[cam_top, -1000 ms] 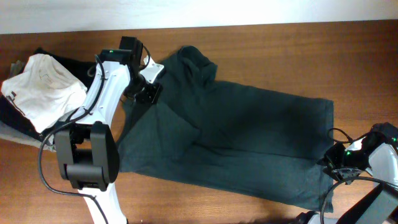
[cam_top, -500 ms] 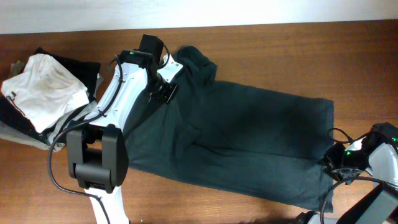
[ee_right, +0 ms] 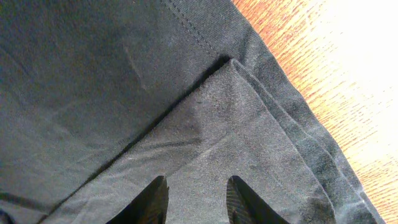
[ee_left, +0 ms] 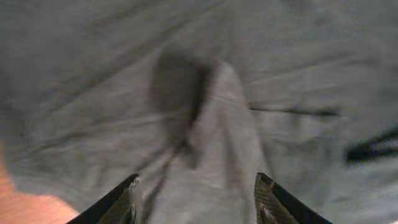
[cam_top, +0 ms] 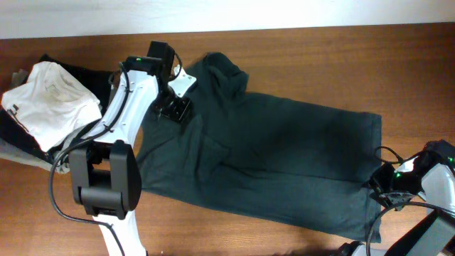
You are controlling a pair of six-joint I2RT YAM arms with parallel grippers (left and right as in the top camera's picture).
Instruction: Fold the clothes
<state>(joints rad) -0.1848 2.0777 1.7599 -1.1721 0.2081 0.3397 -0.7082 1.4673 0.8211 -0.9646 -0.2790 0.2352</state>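
Note:
The dark charcoal shirt [cam_top: 284, 156] lies spread across the wooden table, plain side up, with a sleeve bunched at the top [cam_top: 222, 71]. My left gripper [cam_top: 173, 107] hovers over the shirt's upper left part. In the left wrist view it [ee_left: 198, 190] stands open, and only wrinkled cloth [ee_left: 217, 112] lies below the gap. My right gripper [cam_top: 380, 186] is at the middle of the shirt's right edge. In the right wrist view its fingers [ee_right: 198, 193] stand a little apart over a folded-over corner flap [ee_right: 236, 130], beside the hem [ee_right: 280, 93].
A white garment [cam_top: 50, 96] sits on a pile of dark and light grey garments [cam_top: 18, 146] at the table's left end. Bare wood [cam_top: 320, 57] shows behind the shirt and at the right edge [ee_right: 336, 74]. Cables [cam_top: 387, 206] loop by the right arm.
My left gripper went from shut to open, letting go of the cloth, after swinging right and then back left. The shirt's left side was pulled slightly inward. The right arm stayed put.

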